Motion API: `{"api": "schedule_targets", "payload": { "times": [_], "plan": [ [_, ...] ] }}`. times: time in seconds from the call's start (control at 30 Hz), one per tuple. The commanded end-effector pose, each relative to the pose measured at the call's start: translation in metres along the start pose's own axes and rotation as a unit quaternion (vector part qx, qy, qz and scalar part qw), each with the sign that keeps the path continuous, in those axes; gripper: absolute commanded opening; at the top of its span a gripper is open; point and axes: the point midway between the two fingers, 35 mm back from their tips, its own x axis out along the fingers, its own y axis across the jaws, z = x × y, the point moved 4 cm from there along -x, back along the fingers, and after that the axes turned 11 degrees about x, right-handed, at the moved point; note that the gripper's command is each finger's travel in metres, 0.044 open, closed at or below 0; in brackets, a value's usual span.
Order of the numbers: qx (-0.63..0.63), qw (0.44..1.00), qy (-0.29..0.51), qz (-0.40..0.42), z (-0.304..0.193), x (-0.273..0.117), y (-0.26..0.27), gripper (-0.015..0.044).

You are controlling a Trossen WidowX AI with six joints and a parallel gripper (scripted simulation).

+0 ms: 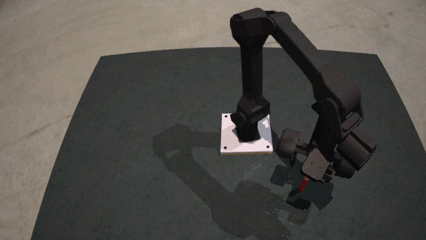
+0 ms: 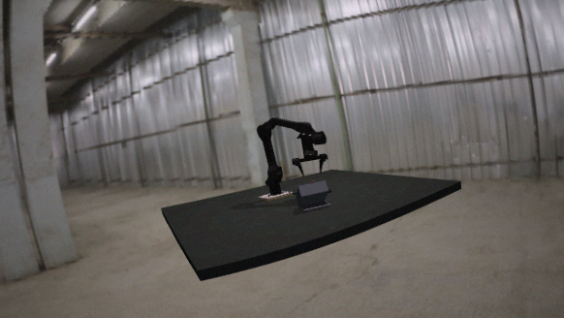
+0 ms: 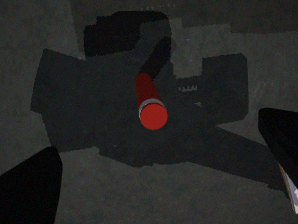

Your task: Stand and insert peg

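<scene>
Peg: the peg (image 1: 303, 185) (image 2: 313, 181) (image 3: 153, 116) stands upright on the surface (image 1: 110, 146) (image 2: 233, 233) (image 3: 100, 190), its white band near the top; the wrist view looks down on its round red end.
End effector: up above the peg, the end effector (image 1: 315, 165) (image 2: 312, 173) (image 3: 161, 139) is spread wide with nothing in its grip. From outside I see both fingers pointing down; the wrist view has one at each side, the peg between them in the picture but well below.
Panel: only the exterior view gives me the panel (image 2: 313, 194), with just a speck of the peg's red top showing over it. Which way its hole points, I cannot tell from here.
Arm: the arm (image 1: 252, 69) (image 2: 269, 150) rises from its pale base (image 1: 227, 147) (image 2: 264, 197) (image 3: 295, 201) and bends over; the wrist view catches only a sliver of that base.
Band: plain in the wrist view, small from the top, hidden in the exterior one.
</scene>
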Motion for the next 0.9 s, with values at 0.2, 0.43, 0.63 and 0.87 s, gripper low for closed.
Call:
{"api": "schedule_targets", "payload": {
  "times": [0.2, 0.43, 0.63, 0.87],
  "plan": [
    [0.008, 1.000, 0.002, 0.001, 0.000, 0.013, 0.001, 0.0440],
    [0.008, 1.000, 0.002, 0.001, 0.000, 0.024, 0.002, 0.0440],
    [0.008, 1.000, 0.002, 0.001, 0.000, 0.034, 0.002, 0.0440],
    [0.008, 1.000, 0.002, 0.001, 0.000, 0.045, 0.002, 0.0440]
  ]
}}
